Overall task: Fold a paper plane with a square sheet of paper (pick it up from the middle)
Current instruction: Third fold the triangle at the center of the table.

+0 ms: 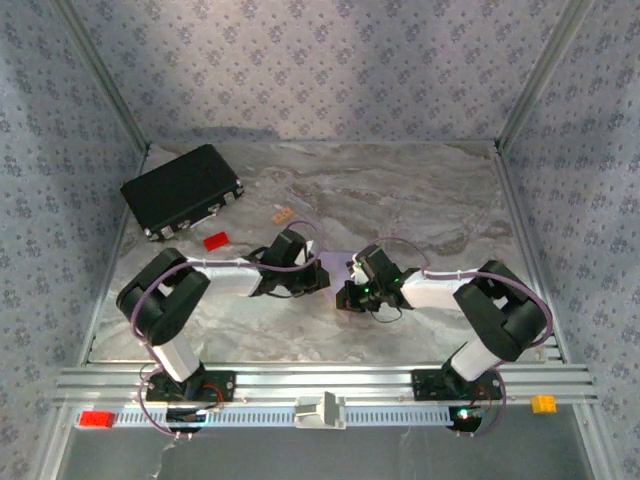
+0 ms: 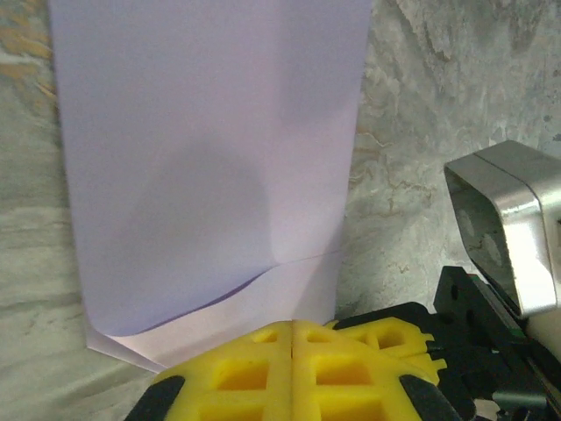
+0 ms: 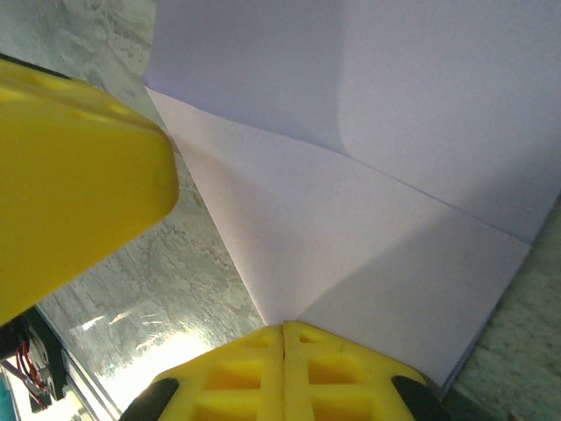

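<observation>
The partly folded lilac sheet of paper (image 2: pixel 210 175) lies flat on the worktop (image 1: pixel 420 200) between my two tools. Its long axis runs straight ahead of my left tool (image 2: pixel 292 329), whose jaws are closed at its near edge. My right tool (image 3: pixel 283 331), also closed, meets a diagonal crease's end. I cannot tell whether either pinches or only presses. The black case (image 1: pixel 182 190), red block (image 1: pixel 215 240) and tan block (image 1: pixel 282 214) lie well apart, obstructing nothing.

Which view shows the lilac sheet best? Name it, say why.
Left wrist: most of the sheet, both side edges and its folded flap. Right wrist crops it to overlapping layers; top external gives barely a sliver.
</observation>
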`<state>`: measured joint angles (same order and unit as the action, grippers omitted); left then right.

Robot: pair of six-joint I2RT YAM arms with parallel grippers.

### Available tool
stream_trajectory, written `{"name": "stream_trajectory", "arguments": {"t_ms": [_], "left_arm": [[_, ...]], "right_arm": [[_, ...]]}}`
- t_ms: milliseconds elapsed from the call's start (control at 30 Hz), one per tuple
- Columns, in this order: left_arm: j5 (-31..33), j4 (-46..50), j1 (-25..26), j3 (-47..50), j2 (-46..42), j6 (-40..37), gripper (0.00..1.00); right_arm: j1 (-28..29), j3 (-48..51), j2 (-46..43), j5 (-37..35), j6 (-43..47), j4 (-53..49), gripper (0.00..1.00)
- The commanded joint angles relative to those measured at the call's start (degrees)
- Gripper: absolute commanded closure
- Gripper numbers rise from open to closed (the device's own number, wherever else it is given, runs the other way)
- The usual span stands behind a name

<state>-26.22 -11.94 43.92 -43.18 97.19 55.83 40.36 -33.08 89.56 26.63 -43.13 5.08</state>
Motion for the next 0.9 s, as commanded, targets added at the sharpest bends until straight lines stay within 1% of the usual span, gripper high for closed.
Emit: {"name": "stream_trajectory", "arguments": {"t_ms": [0,100,167,233,333,500,867], "left_arm": [[0.0,-0.9,1.4,-0.4,1.0,1.2,0.98],[-0.5,-2.4,1.6,-0.4,2.9,2.1,0.99],[0.9,-0.9,1.4,-0.3,3.7,2.1,0.99],[1.5,-0.2,0.6,0.1,4.6,2.2,1.00],[1.8,-1.6,-1.1,1.8,5.2,2.7,1.00],[1.6,-2.8,-4.3,3.1,5.2,1.4,1.00],[0.6,-2.0,-8.0,3.1,5.3,-0.2,1.00]], "right_arm": [[0.2,1.8,2.0,-3.1,-0.9,-4.6,0.94],[0.2,1.9,2.0,-3.2,-0.9,-5.1,0.94],[0.1,1.9,1.9,-3.4,-0.8,-5.2,0.94],[0.2,2.2,1.8,-3.6,-0.8,-5.5,0.95],[0.2,2.5,1.8,-3.7,-0.5,-6.0,0.95],[0.2,3.3,1.4,-4.0,-0.2,-6.6,0.97],[-0.4,3.9,0.4,-3.5,0.6,-7.0,0.98]]}}
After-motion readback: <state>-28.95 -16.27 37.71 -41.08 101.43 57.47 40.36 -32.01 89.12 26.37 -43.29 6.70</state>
